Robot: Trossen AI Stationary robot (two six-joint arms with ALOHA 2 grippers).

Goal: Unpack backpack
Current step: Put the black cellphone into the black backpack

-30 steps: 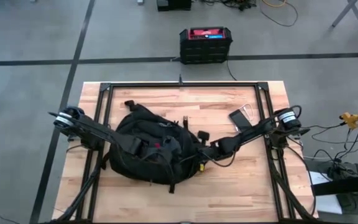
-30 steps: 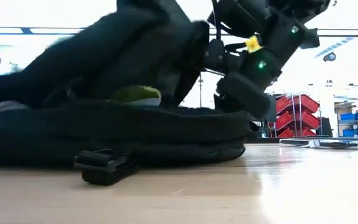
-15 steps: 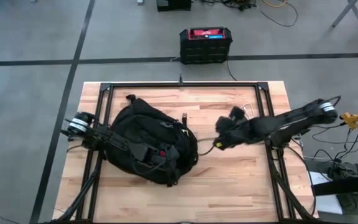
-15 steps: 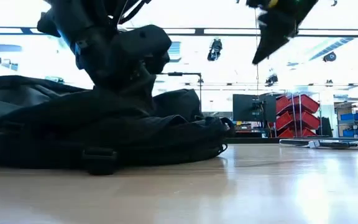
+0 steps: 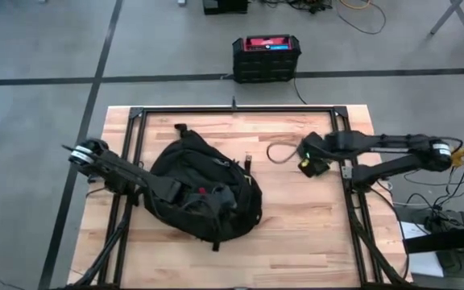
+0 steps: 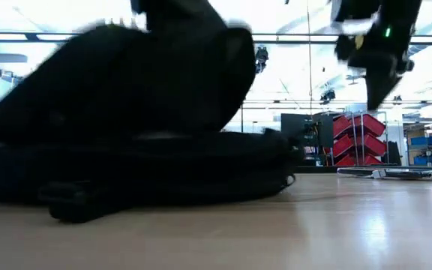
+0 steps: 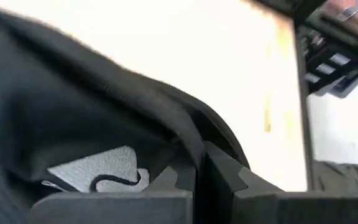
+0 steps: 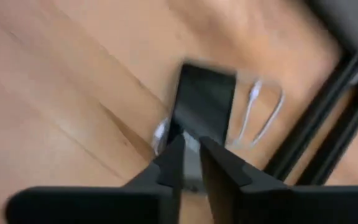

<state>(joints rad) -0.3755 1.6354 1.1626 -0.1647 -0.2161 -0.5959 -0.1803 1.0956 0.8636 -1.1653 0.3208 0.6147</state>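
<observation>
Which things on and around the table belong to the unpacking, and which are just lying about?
Job in hand:
- backpack, lying on the table
- left gripper, on the backpack's fabric
- right gripper, above the table's right side
- black phone-like slab and thin cable below it, apparently unpacked already

Just lying about:
- black-and-red box on the floor beyond the table

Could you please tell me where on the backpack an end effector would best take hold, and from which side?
Probably a raised fabric edge on the left-arm side. The backpack lies slumped and bulky, too wide to span, but that ridge is thin enough to pinch. The left end effector is shut on such a fold, coming in low from the table's left. The right end effector waits near the right edge.
</observation>
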